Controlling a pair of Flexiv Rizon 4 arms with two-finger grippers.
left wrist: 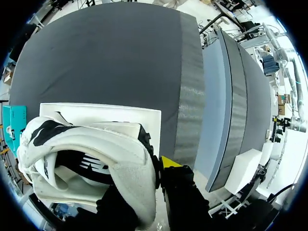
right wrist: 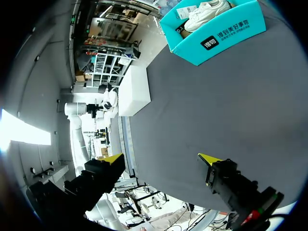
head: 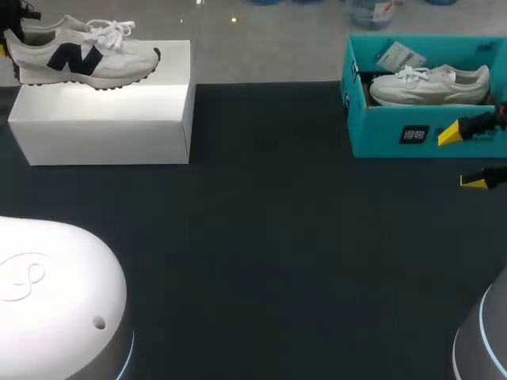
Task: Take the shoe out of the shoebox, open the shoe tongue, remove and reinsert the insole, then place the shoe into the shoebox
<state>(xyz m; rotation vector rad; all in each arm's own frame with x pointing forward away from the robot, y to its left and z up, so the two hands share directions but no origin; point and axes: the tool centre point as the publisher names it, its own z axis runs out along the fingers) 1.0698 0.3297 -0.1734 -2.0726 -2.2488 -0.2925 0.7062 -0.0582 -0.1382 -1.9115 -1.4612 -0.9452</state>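
White shoe (head: pixel 428 83) sits in the teal shoebox (head: pixel 380 134) at the table's (head: pixel 261 237) far right corner, long axis along the far edge, heel toward the right edge I think. Right gripper (head: pixel 462 157) hangs just in front of the box, spread wide and empty, so it's the nearer arm. Left gripper (head: pixel 9 41) is at the other sneaker's (head: pixel 87 51) heel above the white box (head: pixel 103 119), far left corner. It's clamped.

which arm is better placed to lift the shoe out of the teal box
Right: the right gripper is open by the teal shoebox holding the white shoe; the left gripper holds the sneaker above the white box.
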